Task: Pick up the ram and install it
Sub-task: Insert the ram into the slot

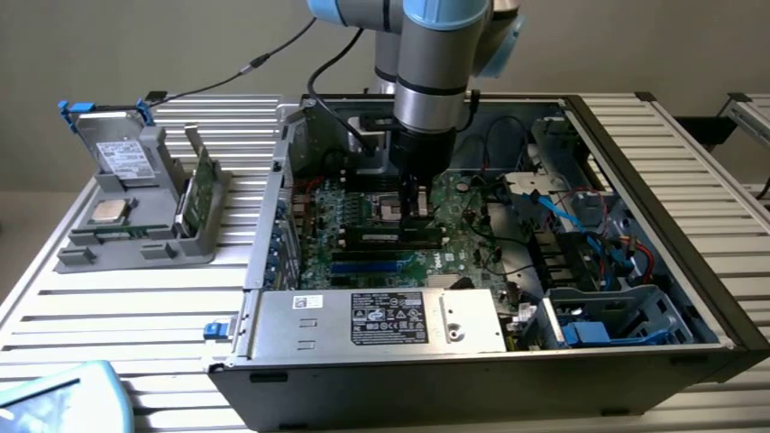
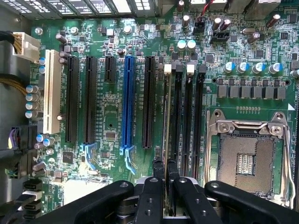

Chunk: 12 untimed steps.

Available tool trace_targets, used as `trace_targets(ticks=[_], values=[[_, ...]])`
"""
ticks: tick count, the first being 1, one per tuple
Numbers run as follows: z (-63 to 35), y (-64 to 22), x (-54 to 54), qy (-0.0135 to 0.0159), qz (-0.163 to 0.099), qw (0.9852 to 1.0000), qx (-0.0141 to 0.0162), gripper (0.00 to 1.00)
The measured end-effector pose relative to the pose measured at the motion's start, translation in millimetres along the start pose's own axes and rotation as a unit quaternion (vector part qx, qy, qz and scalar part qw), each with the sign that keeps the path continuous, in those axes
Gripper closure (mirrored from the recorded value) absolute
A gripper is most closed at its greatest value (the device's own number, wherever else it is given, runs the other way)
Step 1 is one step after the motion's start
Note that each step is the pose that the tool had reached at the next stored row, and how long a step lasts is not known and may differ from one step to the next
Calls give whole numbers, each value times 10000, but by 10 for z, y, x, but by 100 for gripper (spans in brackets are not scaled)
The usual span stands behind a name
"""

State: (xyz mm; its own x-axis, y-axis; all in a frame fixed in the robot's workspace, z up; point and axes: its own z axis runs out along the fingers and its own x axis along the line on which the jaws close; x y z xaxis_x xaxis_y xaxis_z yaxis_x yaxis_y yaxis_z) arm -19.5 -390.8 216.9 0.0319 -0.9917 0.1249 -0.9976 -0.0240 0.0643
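Observation:
In the wrist view my gripper (image 2: 164,164) is shut on the ram (image 2: 166,112), a thin green stick seen edge-on between the two black fingertips (image 2: 158,164). The stick runs along the outermost of several long memory slots (image 2: 188,116), and its far end is at that slot's white latch (image 2: 167,68). I cannot tell whether it is seated in the slot. In the exterior view the gripper (image 1: 417,206) reaches straight down onto the green motherboard (image 1: 361,212) inside the open computer case (image 1: 673,361).
The empty processor socket (image 2: 247,158) lies beside the memory slots, and black and blue expansion slots (image 2: 127,102) on the other side. Left of the case, a grey holder (image 1: 132,244) carries a drive with blue handles (image 1: 114,149), a silver chip (image 1: 108,212) and an upright green board (image 1: 198,185).

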Motion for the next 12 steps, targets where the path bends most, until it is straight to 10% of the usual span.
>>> trace_targets(ticks=[12], values=[[18,49,-5,3,25,10000,0,86]])
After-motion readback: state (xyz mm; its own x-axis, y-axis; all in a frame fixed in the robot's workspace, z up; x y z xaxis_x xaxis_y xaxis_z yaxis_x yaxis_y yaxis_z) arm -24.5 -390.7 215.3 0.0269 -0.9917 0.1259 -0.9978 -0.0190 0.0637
